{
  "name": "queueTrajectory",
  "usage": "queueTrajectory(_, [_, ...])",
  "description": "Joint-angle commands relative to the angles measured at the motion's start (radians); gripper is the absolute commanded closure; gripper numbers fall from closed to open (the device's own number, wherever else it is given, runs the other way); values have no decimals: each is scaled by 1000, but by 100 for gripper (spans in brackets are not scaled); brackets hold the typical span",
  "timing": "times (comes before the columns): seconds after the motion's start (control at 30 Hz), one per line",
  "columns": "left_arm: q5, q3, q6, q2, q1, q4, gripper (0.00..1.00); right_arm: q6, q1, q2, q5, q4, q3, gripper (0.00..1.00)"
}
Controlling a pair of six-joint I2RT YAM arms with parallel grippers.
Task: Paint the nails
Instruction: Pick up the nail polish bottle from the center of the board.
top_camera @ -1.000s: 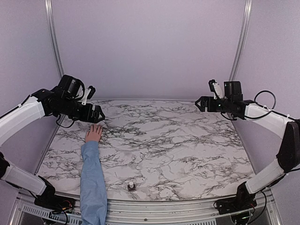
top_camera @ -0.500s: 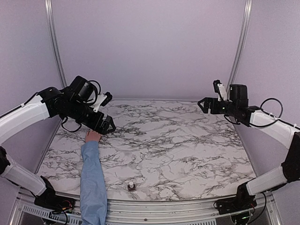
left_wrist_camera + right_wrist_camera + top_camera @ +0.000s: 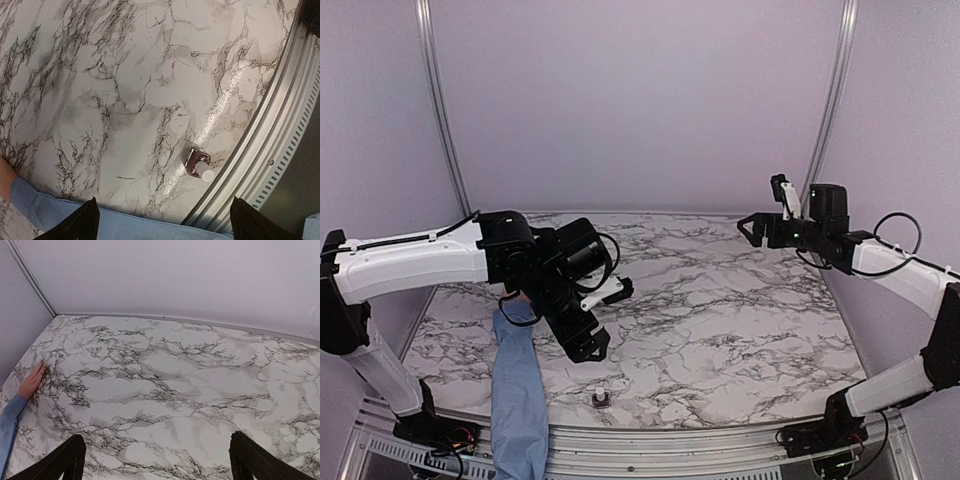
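**Left arm lines up on the polish bottle; the nails wait at the far left**

The left fingers (image 3: pixel 588 348) hang over the near middle of the tabletop (image 3: pixel 720 320), spread wide and holding nothing. The left wrist view shows their two dark tips at its lower corners. Between and ahead of them is the small dark bottle (image 3: pixel 198 164) with its white cap, close to the metal rail at the near edge and just beyond the light blue sleeve (image 3: pixel 517 390). The right fingers (image 3: pixel 748 226) hover high at the far right, also parted and empty.

The hand (image 3: pixel 31 382) lies flat near the left edge. The nails (image 3: pixel 41 365) are at its fingertips, too small to make out.

The step in hand looks like fetching the bottle. To do it well, the left arm should centre the bottle between the tips before descending. It should come down clear of the sleeve and close on the dark body, not the cap, so the cap stays free for the other arm. The glossy body may slip, and the rail leaves little room on that side, so a slow, square closing seems wise.
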Motion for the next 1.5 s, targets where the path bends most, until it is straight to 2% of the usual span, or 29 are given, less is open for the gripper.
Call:
queueTrajectory(0.0, [-44,24,15,12,-75,-69,8,-7,-5,-9,-24,17,-6,2])
queueTrajectory(0.4, [-65,-17,55,63,-149,-25,35,-1,-7,2,-75,31,-35,1])
queueTrajectory(0.6, [-54,-68,96,66,-166,23,45,4,-7,-8,-84,34,-58,1])
queueTrajectory(1.47, [-11,-118,167,169,-192,101,64,2,-13,-34,-79,32,-102,1])
